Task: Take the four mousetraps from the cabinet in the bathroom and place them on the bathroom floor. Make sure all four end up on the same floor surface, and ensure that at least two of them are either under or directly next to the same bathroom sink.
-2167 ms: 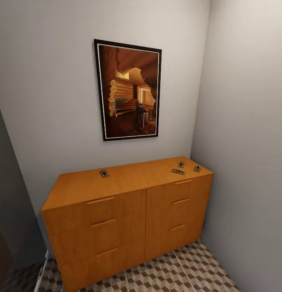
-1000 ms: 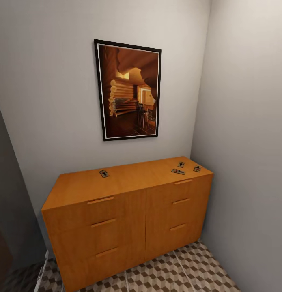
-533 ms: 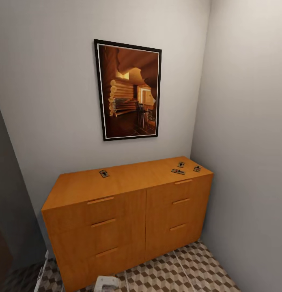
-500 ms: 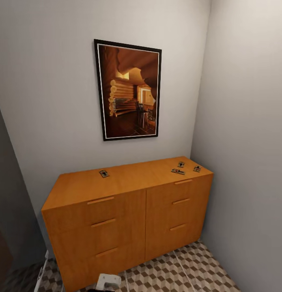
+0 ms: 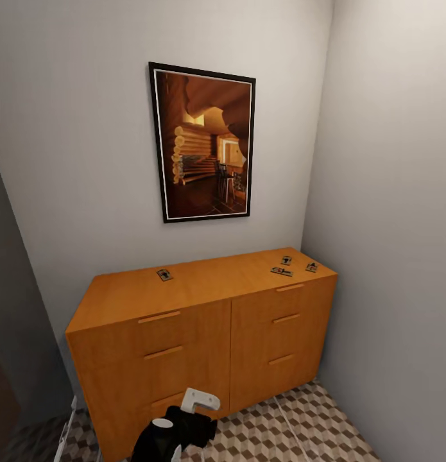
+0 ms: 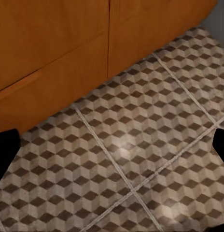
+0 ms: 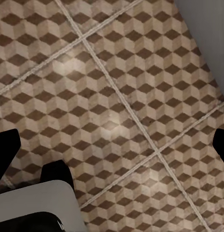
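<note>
All four mousetraps were seen lying on top of the cabinet (image 5: pixel 203 333), none on the floor yet. One mousetrap (image 5: pixel 163 274) was sat on its own toward the left half of the top, back near the wall. The other three were bunched at the right end: one (image 5: pixel 286 260) closest to the wall, one (image 5: pixel 282 271) just in front of it near the front edge, and one (image 5: pixel 311 267) right by the corner next to the side wall. They were too small for any wire or red spot to be made out properly.

The cabinet itself was shown pushed into the corner, all drawers closed, bar handles flush. A framed picture (image 5: pixel 205 142) of a log-cabin interior was hung on the wall above it.

The bathroom floor (image 5: pixel 293 430) with its cube-pattern tiles was visible in front of the cabinet, and again in both wrist views (image 6: pixel 136 159) (image 7: pixel 117 101), with the lower drawer fronts caught in the left wrist view.

The left arm (image 5: pixel 178 427) was raised at the bottom of the head view, a white and black piece in front of the lower-left drawers, well below the cabinet top. The left gripper (image 6: pixel 112 150) was spread wide with nothing between the fingers, dark fingertips (image 6: pixel 5 150) just showing at the frame edges. Same for the right gripper (image 7: pixel 112 145): parted, nothing held, pointed at bare tile, with a bit of the robot's base (image 7: pixel 37 205) seen beside it.
</note>
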{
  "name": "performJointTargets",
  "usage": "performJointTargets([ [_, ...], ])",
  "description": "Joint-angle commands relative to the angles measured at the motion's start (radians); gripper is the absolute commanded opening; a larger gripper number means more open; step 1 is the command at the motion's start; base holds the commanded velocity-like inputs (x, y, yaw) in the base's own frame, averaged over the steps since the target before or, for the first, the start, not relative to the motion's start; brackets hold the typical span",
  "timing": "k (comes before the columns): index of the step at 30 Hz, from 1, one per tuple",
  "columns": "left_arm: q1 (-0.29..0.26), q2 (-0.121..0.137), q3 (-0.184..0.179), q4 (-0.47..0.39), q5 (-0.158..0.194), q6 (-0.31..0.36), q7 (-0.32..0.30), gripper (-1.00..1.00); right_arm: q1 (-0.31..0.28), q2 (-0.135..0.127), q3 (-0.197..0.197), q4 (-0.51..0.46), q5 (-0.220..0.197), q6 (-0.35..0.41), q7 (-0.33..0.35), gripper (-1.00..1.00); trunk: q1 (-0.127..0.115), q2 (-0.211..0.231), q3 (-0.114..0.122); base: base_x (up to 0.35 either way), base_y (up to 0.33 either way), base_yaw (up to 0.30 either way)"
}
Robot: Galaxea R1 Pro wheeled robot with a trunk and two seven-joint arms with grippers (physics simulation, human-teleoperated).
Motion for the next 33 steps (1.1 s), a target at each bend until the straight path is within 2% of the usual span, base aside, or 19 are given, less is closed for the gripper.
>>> performJointTargets([
  [1, -0.015, -0.002, -0.005, -0.010, -0.006, 0.014, 0.000, 1.00, 0.000, 0.000, -0.001, -0.008, -0.004, 0.009, 0.000, 1.00, 0.000, -0.001, -0.001, 0.000, 0.000, 0.000],
  [3, -0.030, -0.004, -0.008, -0.017, -0.005, 0.023, 0.000, 1.00, 0.000, 0.000, -0.001, -0.015, -0.003, 0.014, -0.001, 1.00, 0.000, -0.001, -0.001, 0.000, 0.000, 0.000],
  [8, -0.128, -0.006, -0.016, -0.049, -0.001, 0.068, -0.001, 1.00, 0.000, -0.003, -0.002, -0.059, -0.002, 0.045, -0.001, 1.00, 0.000, -0.001, -0.001, 0.000, 0.000, 0.000],
  [16, -0.346, -0.006, -0.049, -0.083, 0.025, 0.143, -0.013, 1.00, -0.001, -0.015, -0.003, -0.144, -0.001, 0.106, -0.003, 1.00, 0.000, -0.001, -0.001, 0.000, 0.000, 0.000],
  [21, -0.511, -0.006, -0.078, -0.091, 0.080, 0.161, -0.022, 1.00, -0.001, -0.019, -0.003, -0.203, -0.001, 0.144, -0.003, 1.00, 0.000, -0.001, -0.001, 0.000, 0.000, 0.000],
  [22, -0.511, -0.006, -0.078, -0.091, 0.080, 0.161, -0.022, 1.00, -0.001, -0.019, -0.003, -0.203, -0.001, 0.144, -0.003, 1.00, 0.000, -0.001, -0.001, 0.000, 0.000, 0.000],
  [30, -0.747, -0.006, -0.093, -0.093, 0.206, 0.168, -0.024, 1.00, -0.002, -0.020, -0.003, -0.278, 0.000, 0.190, -0.009, 1.00, 0.000, -0.001, -0.001, 0.000, 0.000, 0.000],
  [32, -0.795, -0.006, -0.094, -0.092, 0.224, 0.170, -0.023, 1.00, -0.003, -0.020, -0.003, -0.290, 0.000, 0.196, -0.012, 1.00, 0.000, -0.001, -0.001, 0.000, 0.000, 0.000],
  [33, -0.795, -0.006, -0.094, -0.092, 0.224, 0.170, -0.023, 1.00, -0.003, -0.020, -0.003, -0.290, 0.000, 0.196, -0.012, 1.00, 0.000, -0.001, -0.001, 0.000, 0.000, 0.000],
])
